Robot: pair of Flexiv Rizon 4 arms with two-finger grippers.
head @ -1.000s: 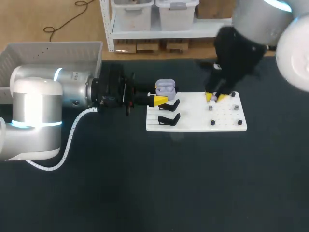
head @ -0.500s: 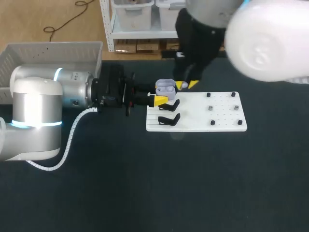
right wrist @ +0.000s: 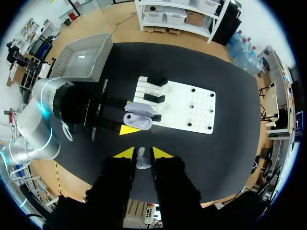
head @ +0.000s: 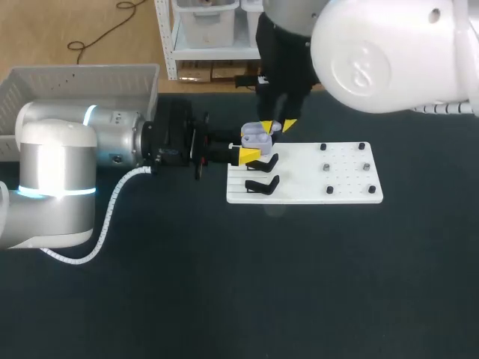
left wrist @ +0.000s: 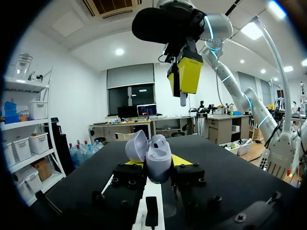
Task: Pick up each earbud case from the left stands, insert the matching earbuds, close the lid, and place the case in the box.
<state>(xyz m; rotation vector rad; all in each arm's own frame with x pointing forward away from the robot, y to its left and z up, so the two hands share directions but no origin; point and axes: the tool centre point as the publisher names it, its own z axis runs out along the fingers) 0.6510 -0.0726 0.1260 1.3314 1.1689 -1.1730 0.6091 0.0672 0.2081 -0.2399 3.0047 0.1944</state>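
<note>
The earbud case (head: 256,135), seen from the head camera, is held above the table (head: 224,284) at the left end of the white board (head: 348,191). The left end effector (head: 249,155) is clamped on its lower body and the lid stands open. The right end effector (head: 278,125) hangs just beside and above it, fingers narrow. The box (head: 22,78) sits well apart on the left, and no case shows inside it. Two black stands (head: 262,184) on the board carry nothing.

In the left wrist view the earbud case (left wrist: 158,154) sits upright between the left end effector's (left wrist: 157,165) yellow tips, gripped from both sides. Its lid (left wrist: 135,146) is tipped back. The right end effector (left wrist: 184,76) hovers above it, pinching a small earbud (left wrist: 183,99). I cannot tell whether the wells are already filled.

In the right wrist view the earbud (right wrist: 140,159) lies between the closed-in fingers of the right end effector (right wrist: 143,153), and the open earbud case (right wrist: 138,120) is ahead of it. The box (right wrist: 72,52) shows a bare floor.

The case looks like light, hard, glossy plastic, so it is likely to be slippery. Its hinge is probably the weak point. The flanks of the body below the seam are the best place to grip, as that leaves the lid and wells free. The earbud is tiny and easy to drop, so it needs only a gentle pinch.
</note>
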